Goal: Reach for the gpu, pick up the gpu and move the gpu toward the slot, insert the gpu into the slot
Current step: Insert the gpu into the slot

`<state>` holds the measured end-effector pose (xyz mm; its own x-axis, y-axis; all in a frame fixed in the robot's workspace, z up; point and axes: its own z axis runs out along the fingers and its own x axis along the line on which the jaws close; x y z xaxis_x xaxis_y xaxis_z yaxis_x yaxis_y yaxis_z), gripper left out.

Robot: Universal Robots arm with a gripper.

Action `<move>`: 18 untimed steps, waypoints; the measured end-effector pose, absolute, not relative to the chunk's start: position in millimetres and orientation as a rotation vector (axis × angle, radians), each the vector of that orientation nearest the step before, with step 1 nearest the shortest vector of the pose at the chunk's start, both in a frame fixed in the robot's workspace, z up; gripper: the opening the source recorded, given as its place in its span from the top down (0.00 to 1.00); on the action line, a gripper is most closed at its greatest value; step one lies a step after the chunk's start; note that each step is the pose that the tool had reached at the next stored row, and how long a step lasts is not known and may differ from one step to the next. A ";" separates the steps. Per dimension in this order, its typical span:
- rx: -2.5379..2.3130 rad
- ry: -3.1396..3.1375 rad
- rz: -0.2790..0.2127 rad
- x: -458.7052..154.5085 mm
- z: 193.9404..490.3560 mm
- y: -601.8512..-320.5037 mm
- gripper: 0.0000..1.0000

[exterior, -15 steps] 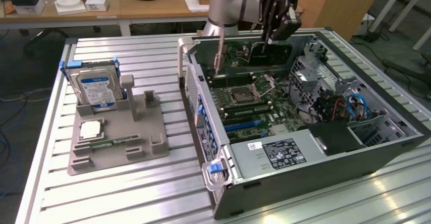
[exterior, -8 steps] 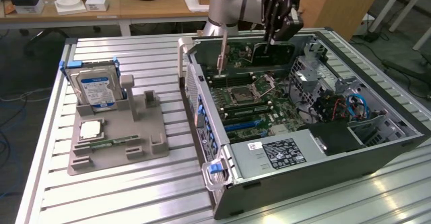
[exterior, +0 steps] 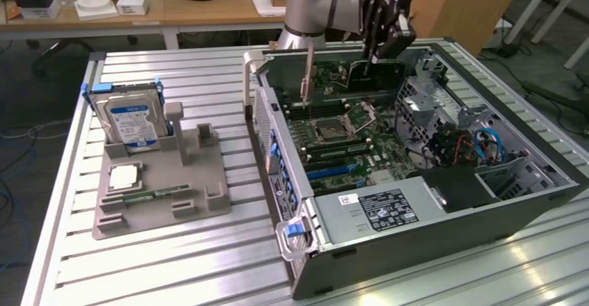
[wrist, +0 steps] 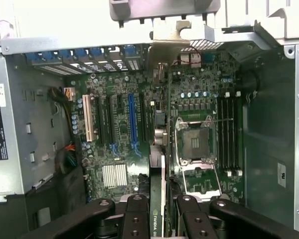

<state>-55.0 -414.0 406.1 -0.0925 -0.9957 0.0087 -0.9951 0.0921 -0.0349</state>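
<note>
Clearly the claw (wrist: 161, 213) grips the gpu (wrist: 157, 172) edge-on; its label reads "NVIDIA QU".

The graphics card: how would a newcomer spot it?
Find the open computer case on the slatted table. At its far end, the gripper grips a thin dark card, the graphics card, standing on edge. Only it has a long silver strip at one end.

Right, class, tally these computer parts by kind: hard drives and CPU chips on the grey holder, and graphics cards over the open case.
hard drive: 1
CPU chip: 1
gpu: 1
Total: 3
</note>
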 end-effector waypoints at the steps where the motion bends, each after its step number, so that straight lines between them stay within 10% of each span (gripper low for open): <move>1: -2.105 2.308 -0.049 -55.0 404.6 -413.9 0.74; 18: -2.234 2.181 -0.048 -55.0 388.7 -414.0 0.74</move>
